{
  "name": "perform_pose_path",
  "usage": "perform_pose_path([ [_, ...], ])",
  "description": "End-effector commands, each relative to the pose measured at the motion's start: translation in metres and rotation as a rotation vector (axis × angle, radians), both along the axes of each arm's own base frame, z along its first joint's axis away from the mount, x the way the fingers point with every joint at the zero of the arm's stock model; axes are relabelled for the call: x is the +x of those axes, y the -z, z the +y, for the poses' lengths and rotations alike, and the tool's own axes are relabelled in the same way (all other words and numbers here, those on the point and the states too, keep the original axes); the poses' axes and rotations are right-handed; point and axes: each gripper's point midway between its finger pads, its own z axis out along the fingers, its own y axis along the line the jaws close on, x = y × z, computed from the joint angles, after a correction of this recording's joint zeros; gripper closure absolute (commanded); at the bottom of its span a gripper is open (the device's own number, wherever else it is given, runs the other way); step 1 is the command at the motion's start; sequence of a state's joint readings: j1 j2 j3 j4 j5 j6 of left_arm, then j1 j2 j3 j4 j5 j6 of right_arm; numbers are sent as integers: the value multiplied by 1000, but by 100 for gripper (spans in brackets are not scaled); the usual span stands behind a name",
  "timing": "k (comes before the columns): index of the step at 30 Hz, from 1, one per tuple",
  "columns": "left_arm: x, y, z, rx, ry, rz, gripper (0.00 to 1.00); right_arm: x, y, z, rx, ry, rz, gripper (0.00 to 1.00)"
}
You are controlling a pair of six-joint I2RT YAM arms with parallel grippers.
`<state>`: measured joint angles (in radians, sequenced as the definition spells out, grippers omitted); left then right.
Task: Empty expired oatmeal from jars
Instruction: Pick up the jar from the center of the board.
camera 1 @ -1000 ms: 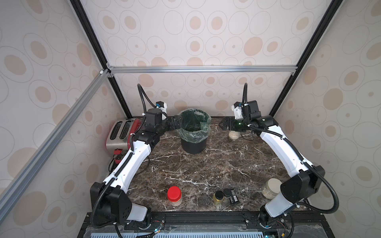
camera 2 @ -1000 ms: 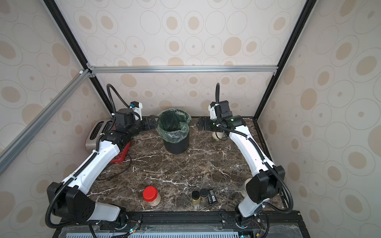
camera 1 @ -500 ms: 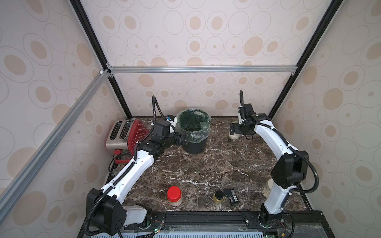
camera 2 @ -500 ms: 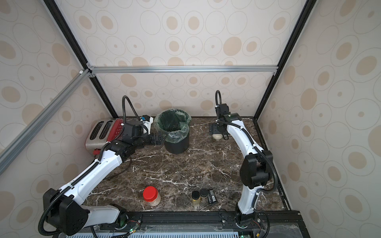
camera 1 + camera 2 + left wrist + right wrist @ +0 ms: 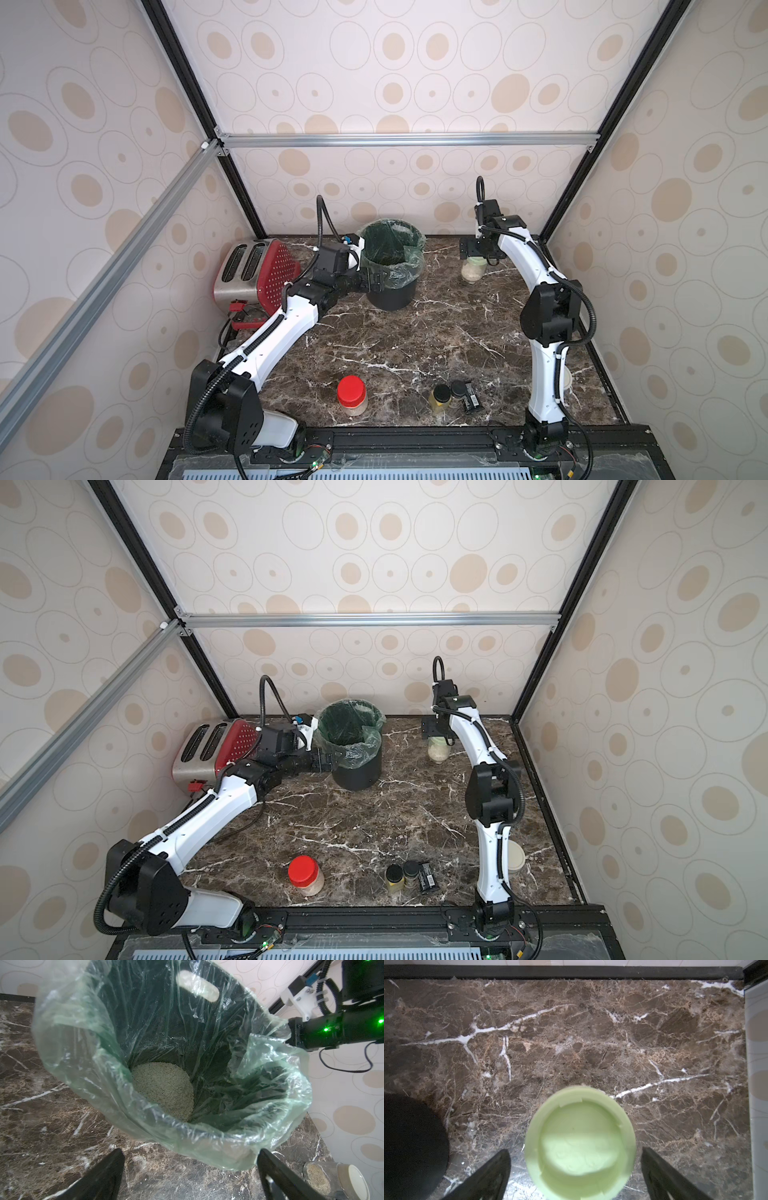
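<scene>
Nearest, at the front edge of the dark brown marble bench (image 5: 415,332), a clear jar with a red screw lid (image 5: 352,395) stands upright, with pale oatmeal (image 5: 354,410) in its lower part. To its right, well apart, two small black-capped bottles (image 5: 441,397) stand side by side, the left one holding yellowish stuff. A small black packet (image 5: 471,402) lies just beside them. Farther right, a clear jar with a beige lid (image 5: 516,855) stands just behind the right arm (image 5: 490,854), which hides part of it.

At the back left, a red and silver toaster (image 5: 253,270) sits by the wall. Beside it is a round black bin lined with a thin green plastic bag (image 5: 390,297). The left wrist view shows a heap of oatmeal (image 5: 164,1088) at its bottom. The left arm (image 5: 286,328) reaches to the bin's left side. The left arm's jaws are spread wide and empty, close by the liner; whether the black fingers (image 5: 99,1178) touch it I cannot tell.

At the back right, a clear jar with a pale green lid (image 5: 472,270) stands upright, lid on, with oatmeal inside. The right arm's jaws hang directly above it, spread wide, holding nothing. One finger (image 5: 670,1178) lies on either side of the lid, with a gap showing on both sides.
</scene>
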<state>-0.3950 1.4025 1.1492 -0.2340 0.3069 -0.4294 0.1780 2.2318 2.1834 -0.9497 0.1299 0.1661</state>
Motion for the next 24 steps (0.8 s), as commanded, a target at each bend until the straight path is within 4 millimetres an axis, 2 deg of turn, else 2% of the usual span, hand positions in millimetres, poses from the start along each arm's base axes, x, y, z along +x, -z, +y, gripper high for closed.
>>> perform_pose_path([
  [1,7,-24,-7,-32,8,-59,1,-5,17,-6,-47,-8,74,0],
  [5,10,-21,-8,-37,8,-53,1,-4,29,-11,-83,-3,97,1],
  [7,11,-21,-9,-37,9,-51,1,-4,32,-12,-75,-4,105,4],
  [14,12,-22,-10,-35,7,-56,1,-4,29,-12,-51,-4,84,13],
  [24,11,-26,-9,-28,3,-70,1,2,33,-13,-43,0,81,6],
])
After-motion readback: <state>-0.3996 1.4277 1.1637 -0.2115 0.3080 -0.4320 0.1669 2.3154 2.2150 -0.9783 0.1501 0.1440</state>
